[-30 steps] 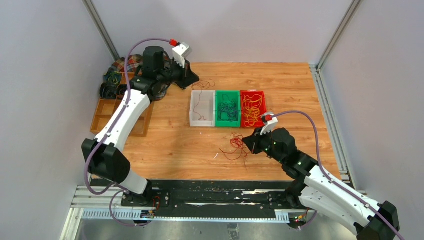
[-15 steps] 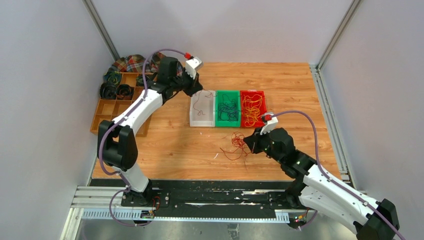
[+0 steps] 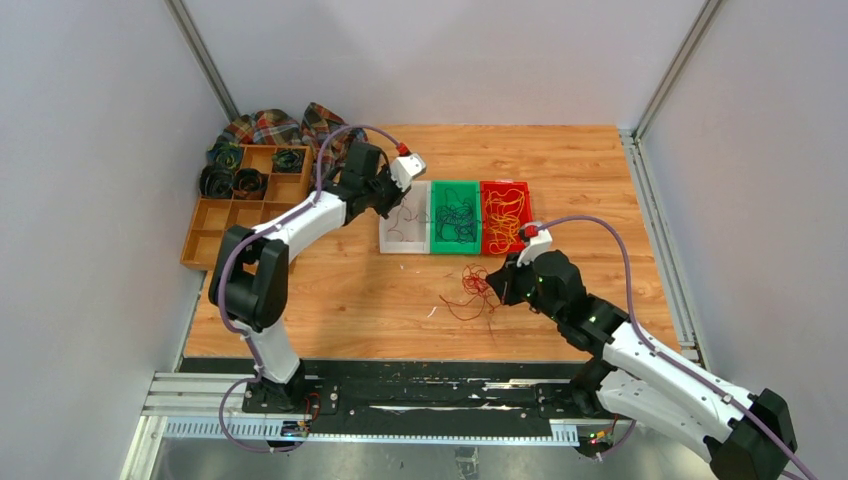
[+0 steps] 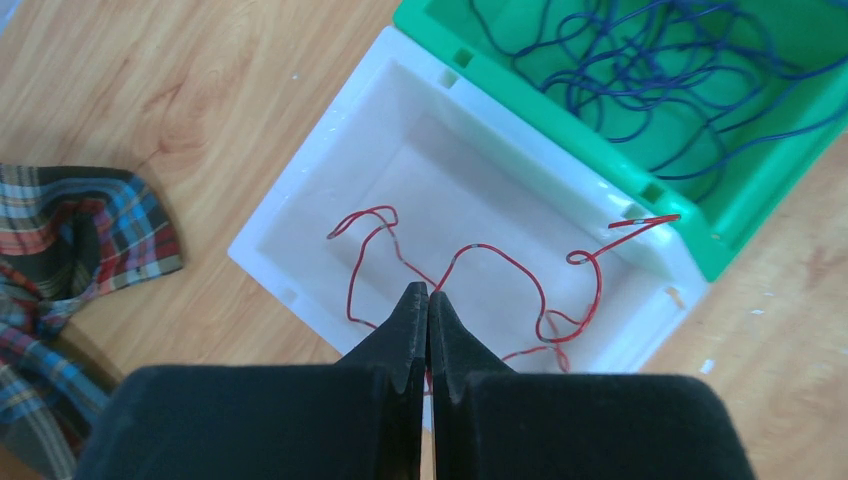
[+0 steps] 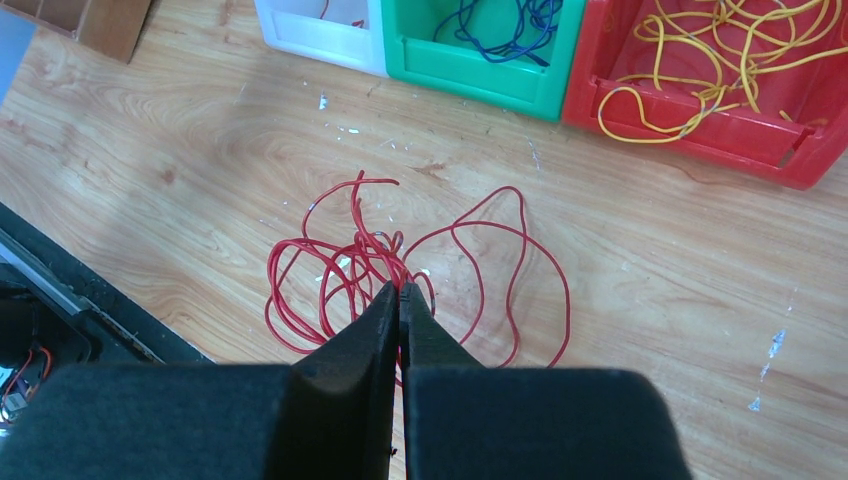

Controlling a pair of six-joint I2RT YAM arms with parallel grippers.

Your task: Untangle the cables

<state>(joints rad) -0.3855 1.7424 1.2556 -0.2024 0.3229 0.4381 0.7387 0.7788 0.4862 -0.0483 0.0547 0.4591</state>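
Observation:
A tangle of thin red cables (image 3: 470,290) lies on the wooden table in front of the bins; it also shows in the right wrist view (image 5: 340,270). My right gripper (image 3: 502,284) (image 5: 400,288) is above the table at the tangle's right side, shut on a red strand. My left gripper (image 3: 388,192) (image 4: 428,292) is over the white bin (image 3: 384,232) (image 4: 300,170), shut on a single red cable (image 4: 500,255) whose loops lie in that bin. Dark blue cables (image 4: 640,70) fill the green bin (image 3: 455,249). Yellow cables (image 5: 720,40) fill the red bin (image 3: 506,250).
A wooden compartment tray (image 3: 215,238) stands at the left with dark coiled rolls (image 3: 215,180) in it. A plaid cloth (image 3: 265,125) lies behind it and shows in the left wrist view (image 4: 80,240). A black rail (image 3: 420,385) runs along the near edge.
My left arm has come down and nearer over the white bin, lowering the red cable. My right gripper has barely moved.

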